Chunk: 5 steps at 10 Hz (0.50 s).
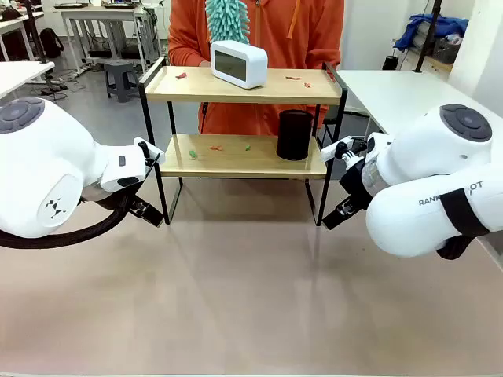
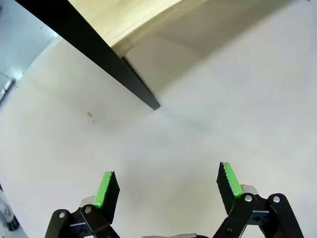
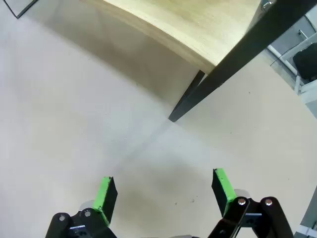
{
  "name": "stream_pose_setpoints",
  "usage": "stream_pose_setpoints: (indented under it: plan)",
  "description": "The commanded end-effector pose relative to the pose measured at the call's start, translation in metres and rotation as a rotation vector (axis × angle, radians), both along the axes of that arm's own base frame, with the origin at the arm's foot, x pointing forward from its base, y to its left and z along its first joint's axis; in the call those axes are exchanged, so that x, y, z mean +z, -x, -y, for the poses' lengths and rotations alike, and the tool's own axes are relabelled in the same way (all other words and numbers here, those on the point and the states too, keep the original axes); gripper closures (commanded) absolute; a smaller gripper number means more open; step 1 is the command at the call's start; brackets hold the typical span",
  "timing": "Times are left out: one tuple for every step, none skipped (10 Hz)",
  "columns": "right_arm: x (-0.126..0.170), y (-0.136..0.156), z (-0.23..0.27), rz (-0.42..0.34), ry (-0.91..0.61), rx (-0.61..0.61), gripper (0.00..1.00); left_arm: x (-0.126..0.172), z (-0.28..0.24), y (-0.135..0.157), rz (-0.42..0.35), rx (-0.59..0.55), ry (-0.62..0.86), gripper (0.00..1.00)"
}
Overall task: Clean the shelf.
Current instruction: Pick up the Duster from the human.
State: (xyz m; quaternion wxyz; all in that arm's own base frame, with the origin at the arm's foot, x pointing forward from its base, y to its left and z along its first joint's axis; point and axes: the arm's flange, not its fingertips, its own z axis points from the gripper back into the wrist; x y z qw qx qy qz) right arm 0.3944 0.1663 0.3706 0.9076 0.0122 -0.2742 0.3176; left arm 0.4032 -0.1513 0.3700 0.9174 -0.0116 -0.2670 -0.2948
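Shelf: small two-tier rack of light wooden boards in a thin black metal frame [image 1: 236,95], standing at the far middle of the beige table [image 1: 251,298], right in front of the person.
Top board: white rounded clock-like box [image 1: 239,63] near the middle, with small red scraps [image 1: 181,75] on either side of it.
Lower board: black cylinder [image 1: 295,135] at the robot's right end; red and green scraps [image 1: 214,147] lie to its left.
Person: orange hooded top [image 1: 314,31]; a teal fluffy duster [image 1: 228,20] hangs before the chest, above the top board, probably ready to sweep the scraps off.
Left tool: [image 1: 149,212] low over the table, just beside the front left leg [image 2: 114,64]; jaws wide apart, nothing between them.
Right tool: [image 1: 338,214] mirrors it near the front right leg [image 3: 237,54], also spread wide and empty.
Reason for the pose: the tools flank the rack at leg height, seemingly so either can reach in for the box or the cylinder, which block the duster's path.
Stage: cleaning looks unstarted; scraps lie on both boards.
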Motion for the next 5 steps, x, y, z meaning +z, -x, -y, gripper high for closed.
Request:
stream_pose_setpoints:
  plan:
    - [0.0,0.0,0.0,0.0,0.0,0.0,0.0,0.0002,0.0,0.0,0.0,0.0,0.0,0.0]
    - [0.0,0.0,0.0,0.0,0.0,0.0,0.0,0.0002,0.0,0.0,0.0,0.0,0.0,0.0]
    - [0.0,0.0,0.0,0.0,0.0,0.0,0.0,0.0002,0.0,0.0,0.0,0.0,0.0,0.0]
    - [0.0,0.0,0.0,0.0,0.0,0.0,0.0,0.0002,0.0,0.0,0.0,0.0,0.0,0.0]
    - [0.0,0.0,0.0,0.0,0.0,0.0,0.0,0.0002,0.0,0.0,0.0,0.0,0.0,0.0]
